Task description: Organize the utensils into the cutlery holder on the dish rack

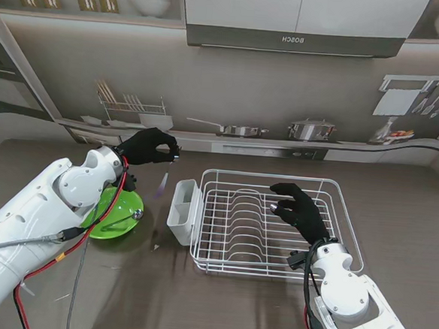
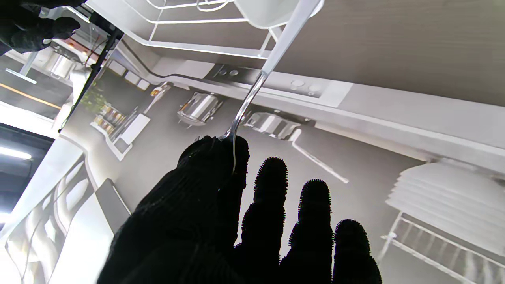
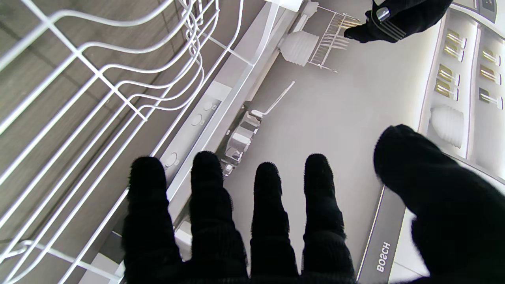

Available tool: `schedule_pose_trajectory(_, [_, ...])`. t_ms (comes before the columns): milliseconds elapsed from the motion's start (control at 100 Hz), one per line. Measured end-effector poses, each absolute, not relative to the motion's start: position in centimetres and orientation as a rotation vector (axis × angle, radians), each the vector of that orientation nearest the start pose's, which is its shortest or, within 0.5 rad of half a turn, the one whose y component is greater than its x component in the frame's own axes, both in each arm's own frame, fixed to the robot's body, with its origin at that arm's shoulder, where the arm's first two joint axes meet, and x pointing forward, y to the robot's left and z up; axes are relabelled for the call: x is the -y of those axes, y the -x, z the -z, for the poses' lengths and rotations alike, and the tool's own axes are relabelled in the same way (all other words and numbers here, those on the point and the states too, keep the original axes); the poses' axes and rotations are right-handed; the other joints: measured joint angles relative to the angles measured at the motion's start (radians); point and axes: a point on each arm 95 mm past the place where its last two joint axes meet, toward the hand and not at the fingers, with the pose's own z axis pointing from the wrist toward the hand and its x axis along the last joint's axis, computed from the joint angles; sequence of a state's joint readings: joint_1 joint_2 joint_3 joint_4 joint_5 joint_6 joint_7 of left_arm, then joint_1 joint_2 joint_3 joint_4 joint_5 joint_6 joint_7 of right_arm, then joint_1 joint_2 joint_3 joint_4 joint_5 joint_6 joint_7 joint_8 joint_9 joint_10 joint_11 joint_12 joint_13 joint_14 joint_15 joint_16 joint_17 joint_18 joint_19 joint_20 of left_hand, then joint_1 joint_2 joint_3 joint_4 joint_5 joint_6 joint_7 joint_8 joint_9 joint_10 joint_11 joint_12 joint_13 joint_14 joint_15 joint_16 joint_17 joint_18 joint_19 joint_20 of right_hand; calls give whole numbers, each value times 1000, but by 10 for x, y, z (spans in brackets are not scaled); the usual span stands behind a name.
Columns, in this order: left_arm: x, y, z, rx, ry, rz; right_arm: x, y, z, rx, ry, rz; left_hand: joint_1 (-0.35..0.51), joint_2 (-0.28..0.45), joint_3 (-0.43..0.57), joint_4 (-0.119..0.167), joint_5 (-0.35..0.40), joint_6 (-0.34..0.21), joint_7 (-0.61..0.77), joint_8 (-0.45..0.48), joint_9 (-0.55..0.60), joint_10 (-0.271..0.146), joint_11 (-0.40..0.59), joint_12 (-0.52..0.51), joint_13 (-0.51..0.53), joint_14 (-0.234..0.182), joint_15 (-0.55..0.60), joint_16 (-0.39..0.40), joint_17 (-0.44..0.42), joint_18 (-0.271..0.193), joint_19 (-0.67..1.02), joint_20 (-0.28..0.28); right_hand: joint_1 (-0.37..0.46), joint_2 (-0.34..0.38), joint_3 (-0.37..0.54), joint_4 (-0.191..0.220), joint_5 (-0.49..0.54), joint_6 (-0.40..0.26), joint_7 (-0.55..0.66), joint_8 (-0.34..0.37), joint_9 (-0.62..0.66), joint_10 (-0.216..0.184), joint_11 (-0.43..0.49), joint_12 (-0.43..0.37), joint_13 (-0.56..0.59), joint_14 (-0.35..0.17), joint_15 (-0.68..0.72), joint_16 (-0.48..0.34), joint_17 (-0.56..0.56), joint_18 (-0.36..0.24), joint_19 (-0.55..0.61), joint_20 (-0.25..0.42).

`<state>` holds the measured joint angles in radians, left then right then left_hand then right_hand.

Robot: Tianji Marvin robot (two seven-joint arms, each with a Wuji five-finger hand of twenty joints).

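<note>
Left hand pinches one fork by metal head end, white handle hanging down, just left of cutlery holder, above table. Right hand spread, holding nothing, over one white wire dish rack. One green bowl left of holder.
</note>
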<state>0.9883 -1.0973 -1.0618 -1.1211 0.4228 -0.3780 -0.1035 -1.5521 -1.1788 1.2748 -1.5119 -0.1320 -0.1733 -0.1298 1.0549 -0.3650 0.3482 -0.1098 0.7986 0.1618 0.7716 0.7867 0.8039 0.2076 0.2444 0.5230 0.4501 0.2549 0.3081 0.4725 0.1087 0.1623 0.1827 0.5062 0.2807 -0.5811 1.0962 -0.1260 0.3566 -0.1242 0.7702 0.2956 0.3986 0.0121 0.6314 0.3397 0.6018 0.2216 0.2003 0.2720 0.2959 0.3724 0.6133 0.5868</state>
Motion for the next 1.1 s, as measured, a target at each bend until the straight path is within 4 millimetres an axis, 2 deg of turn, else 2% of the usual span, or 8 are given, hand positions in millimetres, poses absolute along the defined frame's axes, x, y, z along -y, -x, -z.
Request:
schedule_pose_trajectory(440, [11, -562, 239, -1428, 1370, 2059, 15, -415, 323, 814, 2150, 2435, 10, 0, -7, 0, 0, 7, 0, 0, 0, 0, -4, 0, 0, 0, 0, 0, 0, 0, 0, 9, 0, 0, 0, 0, 0, 0, 0, 0, 0, 1, 0, 0, 0, 0, 0, 0, 0, 0, -3, 9])
schedule_pose_trajectory(800, [19, -567, 255, -1437, 1411, 2043, 15, -415, 322, 809, 2150, 2437, 14, 0, -7, 0, 0, 14, 0, -1, 0, 1, -4, 0, 0, 1, 0, 0, 0, 0, 0, 10, 0, 0, 0, 0, 0, 0, 0, 0, 0, 1, 0, 0, 0, 0, 0, 0, 0, 0, -7, 10])
schedule_pose_trajectory(1100, [20, -562, 270, -1467, 1441, 2009, 15, -416, 322, 807, 2150, 2437, 14, 0, -7, 0, 18, 14, -14, -73, 0, 12, -15, 1, 0, 1, 0, 0, 0, 1, 0, 11, 0, 0, 0, 0, 0, 1, 0, 0, 0, 1, 0, 0, 0, 0, 0, 0, 0, 0, -11, 11])
